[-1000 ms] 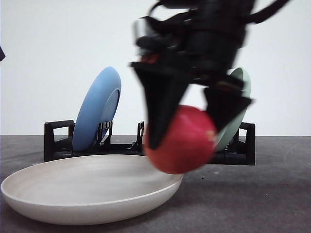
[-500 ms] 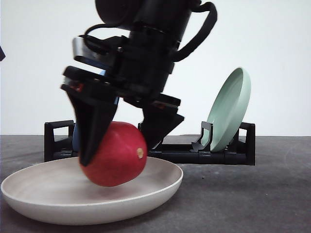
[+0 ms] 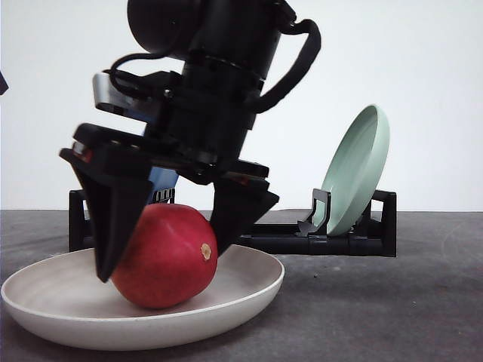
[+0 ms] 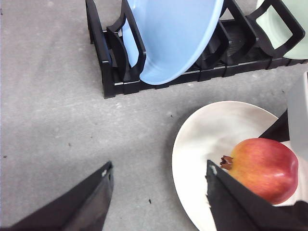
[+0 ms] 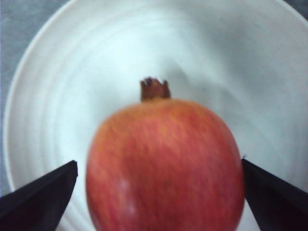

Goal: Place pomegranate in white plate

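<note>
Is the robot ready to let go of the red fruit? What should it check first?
1. Pomegranate over the white plate, not the rim: ok.
2. Fruit touching the plate floor: looks so in the front view; ok.
3. Right gripper fingers apart from the fruit: only on the left side in the right wrist view.
4. Left gripper out of the way: ok, open beside the plate.
5. Fruit steady, won't roll: cannot tell.

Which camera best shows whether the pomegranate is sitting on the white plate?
The front view: the pomegranate rests inside the white plate. The right wrist view looks straight down on the fruit; the left wrist view catches it sideways, partly hidden.
</note>
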Robot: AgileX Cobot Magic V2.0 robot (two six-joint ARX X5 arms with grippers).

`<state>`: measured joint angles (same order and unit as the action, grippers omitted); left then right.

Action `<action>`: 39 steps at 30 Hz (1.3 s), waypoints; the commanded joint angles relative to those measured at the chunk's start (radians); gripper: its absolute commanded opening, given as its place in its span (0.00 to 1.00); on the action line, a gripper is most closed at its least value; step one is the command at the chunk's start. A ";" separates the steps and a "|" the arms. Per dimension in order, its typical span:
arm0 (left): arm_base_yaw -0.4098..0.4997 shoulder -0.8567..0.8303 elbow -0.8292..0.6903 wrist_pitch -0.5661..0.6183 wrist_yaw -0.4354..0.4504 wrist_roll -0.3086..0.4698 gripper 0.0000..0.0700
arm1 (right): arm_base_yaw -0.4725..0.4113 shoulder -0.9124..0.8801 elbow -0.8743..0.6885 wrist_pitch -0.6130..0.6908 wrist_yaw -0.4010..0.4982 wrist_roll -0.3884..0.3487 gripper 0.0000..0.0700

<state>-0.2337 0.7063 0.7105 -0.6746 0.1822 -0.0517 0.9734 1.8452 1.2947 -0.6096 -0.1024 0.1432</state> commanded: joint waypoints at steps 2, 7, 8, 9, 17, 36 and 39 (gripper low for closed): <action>-0.002 0.005 0.012 0.013 0.002 0.010 0.51 | 0.013 -0.015 0.025 0.020 0.010 0.004 1.00; -0.002 0.005 0.012 0.013 0.002 0.010 0.51 | 0.016 -0.114 -0.058 0.176 0.005 0.002 1.00; -0.002 0.005 0.012 0.013 0.002 0.010 0.51 | 0.015 -0.142 -0.093 0.227 0.005 0.000 1.00; -0.002 0.005 0.012 0.013 0.002 0.010 0.51 | 0.014 -0.169 -0.127 0.273 0.004 -0.002 1.00; -0.002 0.005 0.012 0.014 0.002 0.010 0.51 | -0.044 -0.423 -0.442 0.525 -0.072 0.006 0.95; -0.002 0.005 0.012 0.012 0.002 0.006 0.51 | -0.507 -0.881 -0.718 0.287 -0.239 -0.056 0.94; -0.002 0.005 0.012 0.010 0.002 0.006 0.51 | -0.589 -0.920 -0.728 0.226 -0.239 -0.085 0.94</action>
<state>-0.2337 0.7063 0.7105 -0.6707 0.1822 -0.0521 0.3916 0.9236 0.5672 -0.3806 -0.3382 0.0953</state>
